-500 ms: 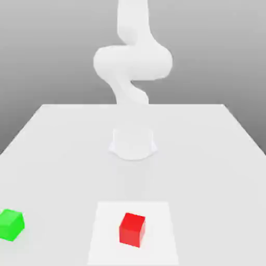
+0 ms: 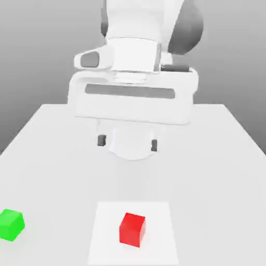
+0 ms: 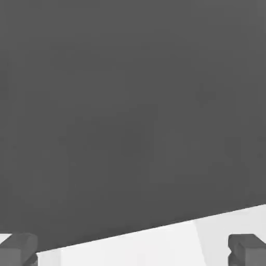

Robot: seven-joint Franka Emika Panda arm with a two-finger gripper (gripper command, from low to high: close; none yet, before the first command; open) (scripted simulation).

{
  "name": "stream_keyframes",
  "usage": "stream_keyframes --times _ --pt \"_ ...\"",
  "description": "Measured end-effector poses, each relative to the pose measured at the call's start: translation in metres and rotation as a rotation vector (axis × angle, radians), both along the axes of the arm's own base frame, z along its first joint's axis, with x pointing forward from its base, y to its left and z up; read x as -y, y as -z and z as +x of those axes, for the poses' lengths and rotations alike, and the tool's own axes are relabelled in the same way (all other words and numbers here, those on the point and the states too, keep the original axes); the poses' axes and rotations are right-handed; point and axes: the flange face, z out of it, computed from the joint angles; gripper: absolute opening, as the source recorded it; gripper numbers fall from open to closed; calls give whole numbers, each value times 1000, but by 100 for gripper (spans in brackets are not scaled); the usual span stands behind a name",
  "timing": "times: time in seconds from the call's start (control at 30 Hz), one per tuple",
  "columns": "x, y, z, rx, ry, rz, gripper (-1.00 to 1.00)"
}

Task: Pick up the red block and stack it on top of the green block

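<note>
A: In the exterior view, where does the red block (image 2: 132, 229) sit?

B: On a paler square patch (image 2: 156, 218) of the white counter (image 2: 47, 150), well apart from the green block (image 2: 11, 224), which lies toward the exterior view's left of it.

A: And the gripper (image 2: 127, 142)?

B: Above the counter, farther back than the red block, touching neither cube. Its two dark fingertips (image 2: 101, 140) stand wide apart, nothing between them.

A: The hand view?

B: Both dark fingertips (image 3: 18, 248) show at opposite edges, spread, over a strip of counter (image 3: 135, 247) beneath grey background.
</note>
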Motion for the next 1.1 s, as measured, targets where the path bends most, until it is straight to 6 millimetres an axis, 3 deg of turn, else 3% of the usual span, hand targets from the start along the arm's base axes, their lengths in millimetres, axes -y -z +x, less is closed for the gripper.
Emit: stream_keyframes --times 0.2,0.4,0.43,0.67,0.83,0.87,0.97,1.1 --pt "-2 118 -30 -188 69 49 0" --pt "-3 193 -37 -222 84 61 0" --pt "-3 201 -38 -223 84 60 -100" --pt "-3 201 -38 -222 84 60 -100" --pt "-3 152 -38 -222 84 60 -100" --pt "4 143 -36 -222 109 62 -100" --pt "79 131 -25 -214 351 91 -100" --pt "179 119 -32 -200 659 126 -100"
